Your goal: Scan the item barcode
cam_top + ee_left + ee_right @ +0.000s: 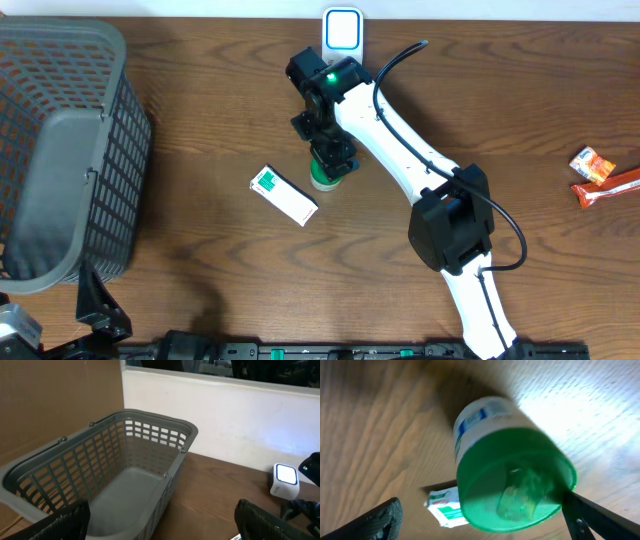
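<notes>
Hovering wide open over the green-lidded jar [325,180], the right gripper [330,165] is holding nothing. The jar is standing on the table [200,120] near the scanner [342,30]. Grasping seems to be underway, so the next move is calling for closing on the jar and turning its barcode toward the scanner.

The brown wooden bench [200,110] carries a few things. A grey plastic basket [125,170] stands at its left edge. A small white scanner [342,30] with a lit face stands at the far edge, about in the middle. Near the centre stands a white container with a green lid [515,480], with a white-green box [283,194] lying flat just beside it. Two orange snack packets [600,175] lie at the right edge.
</notes>
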Available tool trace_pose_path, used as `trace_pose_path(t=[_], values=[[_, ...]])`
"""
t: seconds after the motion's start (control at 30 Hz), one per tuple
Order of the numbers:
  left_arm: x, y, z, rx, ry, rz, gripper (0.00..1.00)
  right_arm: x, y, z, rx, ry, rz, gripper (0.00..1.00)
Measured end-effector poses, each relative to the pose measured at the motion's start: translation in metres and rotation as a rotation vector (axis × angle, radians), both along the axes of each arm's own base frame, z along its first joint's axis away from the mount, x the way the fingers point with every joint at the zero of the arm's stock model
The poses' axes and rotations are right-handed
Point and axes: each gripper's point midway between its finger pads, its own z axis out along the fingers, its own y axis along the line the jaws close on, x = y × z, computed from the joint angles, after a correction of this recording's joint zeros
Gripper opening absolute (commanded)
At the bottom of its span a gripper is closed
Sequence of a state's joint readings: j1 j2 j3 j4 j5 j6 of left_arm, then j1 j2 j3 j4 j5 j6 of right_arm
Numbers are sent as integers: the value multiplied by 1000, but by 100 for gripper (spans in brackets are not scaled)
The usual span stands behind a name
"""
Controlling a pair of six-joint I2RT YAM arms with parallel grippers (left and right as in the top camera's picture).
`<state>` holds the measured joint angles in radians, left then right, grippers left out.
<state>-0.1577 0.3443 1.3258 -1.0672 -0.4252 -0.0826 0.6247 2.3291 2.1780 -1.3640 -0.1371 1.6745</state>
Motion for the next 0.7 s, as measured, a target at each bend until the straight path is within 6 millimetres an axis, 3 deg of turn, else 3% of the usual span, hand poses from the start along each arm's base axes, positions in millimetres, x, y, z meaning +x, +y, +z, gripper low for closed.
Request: trace_pose_path(t=[0.4,0.7], values=[[0,0,0,0,0,0,92,-5,-4,-1,-19,13,29,99],[0,0,0,0,0,0,92,-14,-3,-1,11,28,237,99]])
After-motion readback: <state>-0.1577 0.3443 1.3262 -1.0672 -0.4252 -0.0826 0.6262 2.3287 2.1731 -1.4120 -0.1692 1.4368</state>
